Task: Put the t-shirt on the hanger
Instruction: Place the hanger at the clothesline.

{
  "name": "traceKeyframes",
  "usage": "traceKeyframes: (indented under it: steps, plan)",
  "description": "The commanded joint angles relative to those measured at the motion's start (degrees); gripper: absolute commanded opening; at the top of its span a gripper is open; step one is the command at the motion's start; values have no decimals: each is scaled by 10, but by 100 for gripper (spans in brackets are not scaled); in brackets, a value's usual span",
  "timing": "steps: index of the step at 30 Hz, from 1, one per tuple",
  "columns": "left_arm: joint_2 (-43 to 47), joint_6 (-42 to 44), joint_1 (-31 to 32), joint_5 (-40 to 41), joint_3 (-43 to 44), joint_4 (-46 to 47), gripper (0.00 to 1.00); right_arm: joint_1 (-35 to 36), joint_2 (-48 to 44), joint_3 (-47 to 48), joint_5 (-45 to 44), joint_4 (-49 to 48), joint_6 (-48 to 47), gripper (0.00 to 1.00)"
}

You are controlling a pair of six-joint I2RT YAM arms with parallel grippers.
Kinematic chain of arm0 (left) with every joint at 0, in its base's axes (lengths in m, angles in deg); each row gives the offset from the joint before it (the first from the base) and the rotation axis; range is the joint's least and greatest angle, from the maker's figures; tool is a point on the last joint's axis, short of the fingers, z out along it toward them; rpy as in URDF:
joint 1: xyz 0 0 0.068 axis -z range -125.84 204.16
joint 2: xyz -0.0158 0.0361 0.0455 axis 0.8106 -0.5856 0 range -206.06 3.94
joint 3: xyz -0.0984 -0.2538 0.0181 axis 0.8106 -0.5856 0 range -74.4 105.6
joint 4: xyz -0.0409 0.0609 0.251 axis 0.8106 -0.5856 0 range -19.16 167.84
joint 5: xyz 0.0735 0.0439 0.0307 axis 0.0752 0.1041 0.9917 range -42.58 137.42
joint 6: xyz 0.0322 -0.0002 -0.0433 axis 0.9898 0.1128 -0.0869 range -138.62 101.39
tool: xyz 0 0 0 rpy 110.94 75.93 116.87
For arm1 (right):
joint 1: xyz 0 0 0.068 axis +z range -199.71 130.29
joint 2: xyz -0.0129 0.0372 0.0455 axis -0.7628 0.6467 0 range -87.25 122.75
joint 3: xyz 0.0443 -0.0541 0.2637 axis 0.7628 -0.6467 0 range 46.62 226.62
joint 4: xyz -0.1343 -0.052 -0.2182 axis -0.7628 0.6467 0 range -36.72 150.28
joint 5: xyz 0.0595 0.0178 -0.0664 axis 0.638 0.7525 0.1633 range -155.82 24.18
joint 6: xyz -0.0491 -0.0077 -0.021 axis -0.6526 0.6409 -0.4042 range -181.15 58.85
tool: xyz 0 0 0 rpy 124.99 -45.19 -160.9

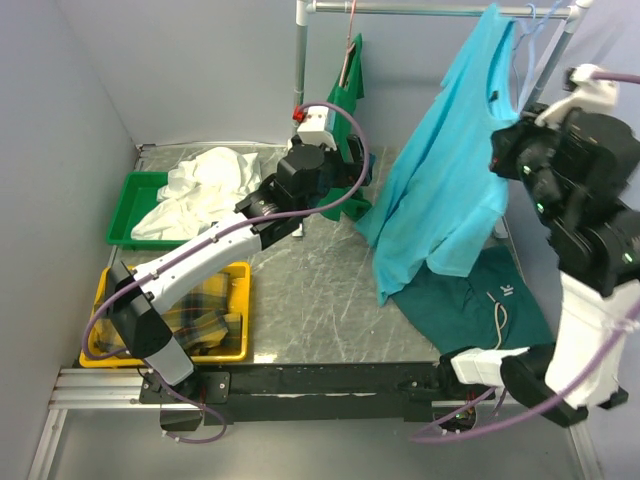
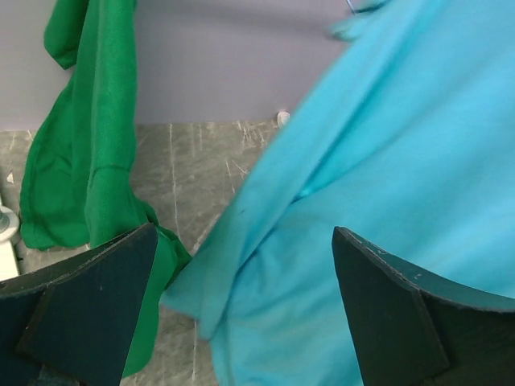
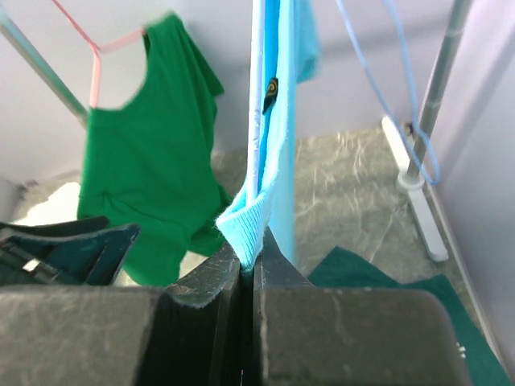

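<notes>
Your right gripper [image 3: 245, 269] clenches the ribbed neckline of the turquoise t-shirt [image 1: 440, 180], which falls in soft folds from up by the rack rail [image 1: 420, 9] to the scuffed metal table [image 1: 320, 290]. Its small dark neck label [image 3: 272, 84] bears a gold mark (too small to read). The thin blue wire hanger [image 1: 527, 35] dangles just beside. Your left gripper [image 2: 245, 241] stands spread and empty near the cloth's edge, with the green shirt [image 2: 88, 145] on its other side.
</notes>
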Motion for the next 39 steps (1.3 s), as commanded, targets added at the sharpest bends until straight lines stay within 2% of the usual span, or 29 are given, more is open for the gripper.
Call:
traceKeyframes:
  steps: [1, 3, 7, 11, 16, 22, 30, 35, 39]
  plan:
    - [23, 4, -4, 2, 9, 0, 96, -6, -60, 37, -8, -81, -12, 0]
    - [22, -1, -5, 0, 10, 2, 96, -5, -65, 27, 14, -73, -8, 0]
    - [25, -6, -6, -5, 6, 3, 96, -5, -75, -58, 41, -89, -7, 0]
    - [27, -5, -6, -7, 5, -1, 96, -5, -61, -84, 94, -66, 1, 0]
    - [29, -1, -7, -9, 4, -5, 96, -5, -76, -186, 133, -102, 12, 0]
    - [37, -2, -8, -19, 8, -15, 96, -7, 20, -141, 113, -97, -6, 0]
    - [73, -14, -8, -80, -5, -12, 95, -23, 170, 33, 96, -77, -18, 0]
    - [84, -17, -8, -103, 2, -21, 95, -23, 210, 58, 98, -99, -17, 0]
    - [92, -21, -8, -114, -4, -23, 95, -23, 219, 32, 91, -117, -19, 0]
